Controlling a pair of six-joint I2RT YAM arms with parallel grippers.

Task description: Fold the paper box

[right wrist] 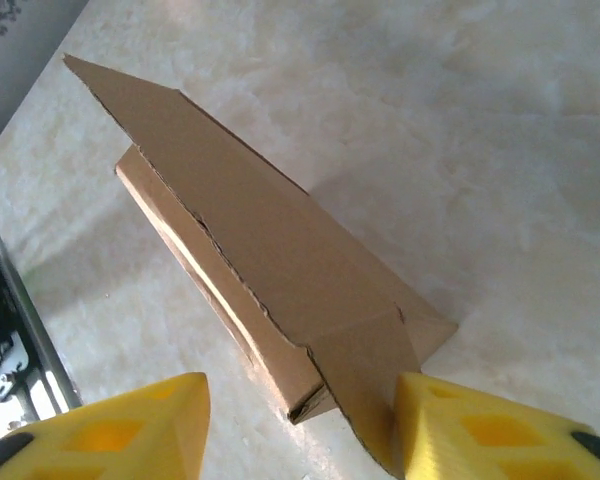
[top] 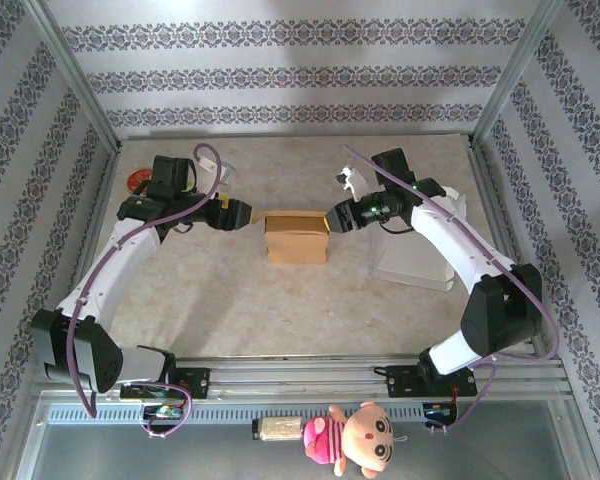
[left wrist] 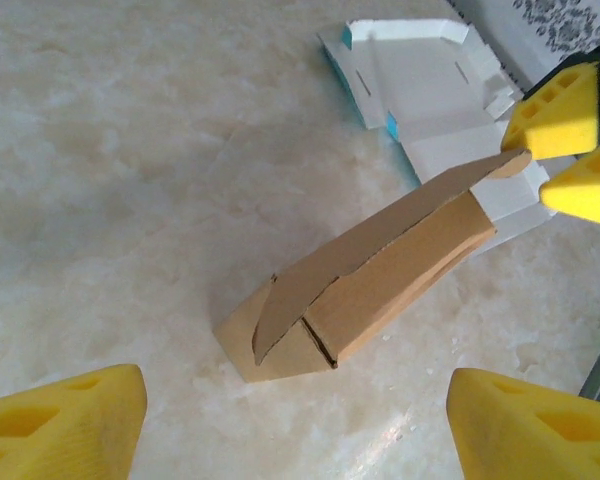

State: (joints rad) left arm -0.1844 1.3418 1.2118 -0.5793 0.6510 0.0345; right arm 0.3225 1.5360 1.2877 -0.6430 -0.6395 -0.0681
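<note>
Top external view: the brown cardboard box (top: 296,240) sits mid-table (top: 200,300), its length running from one gripper to the other. The right gripper (top: 331,221) is nearer, its fingers (right wrist: 450,430) spread astride the raised flap (right wrist: 240,230) tip, not pinching. The left gripper (top: 244,213) hangs just short of the box, fingers spread. The board is matte, stiff and raw-edged.

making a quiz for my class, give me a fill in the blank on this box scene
The paper box is ___ in colour.
The left gripper has ___ fingers.
The flat white carton lies under the ___ arm.
Missing: brown, yellow, right.
</note>
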